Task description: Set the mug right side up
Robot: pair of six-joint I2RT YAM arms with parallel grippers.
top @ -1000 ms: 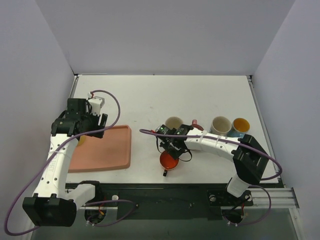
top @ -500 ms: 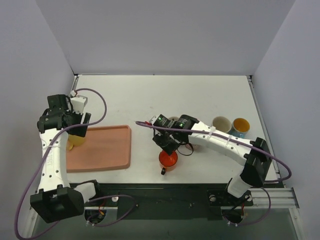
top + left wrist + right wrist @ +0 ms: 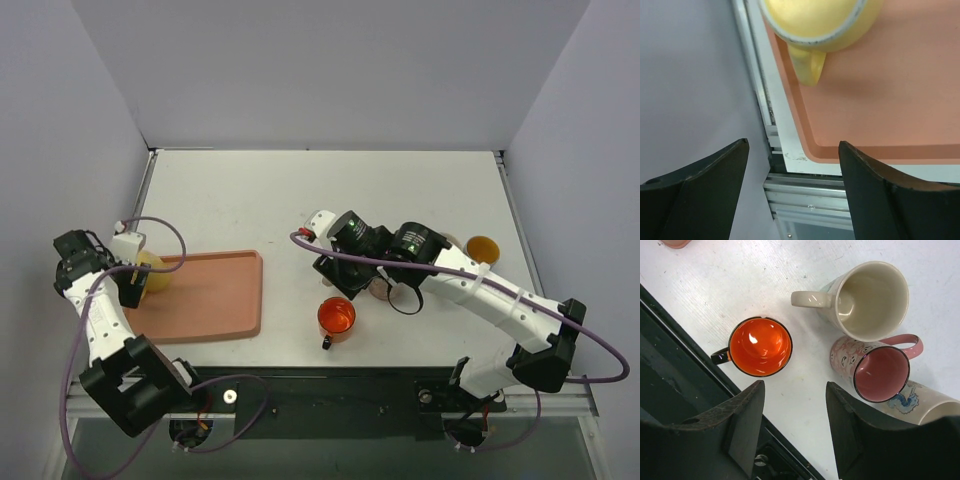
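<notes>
The orange mug [image 3: 337,317] [image 3: 760,346] with a black handle stands right side up on the white table near its front edge, with nothing touching it. My right gripper [image 3: 333,268] [image 3: 795,383] hangs open above the table, just behind the mug, and holds nothing. A yellow mug [image 3: 152,268] [image 3: 820,22] sits at the left end of the salmon tray [image 3: 215,300] [image 3: 880,115]. My left gripper [image 3: 130,284] [image 3: 793,141] is open and empty over the table's left front corner, near that mug.
A cream mug [image 3: 872,299], a pink patterned mug [image 3: 875,370] and a blue-printed mug [image 3: 925,405] stand upright in a cluster under my right arm. Another mug with a yellow inside [image 3: 482,248] stands further right. The black front rail [image 3: 670,385] runs close to the orange mug.
My right gripper has opened, let go of the orange mug and risen away from it. My left arm has swung left and toward the front, to the tray's left edge.
</notes>
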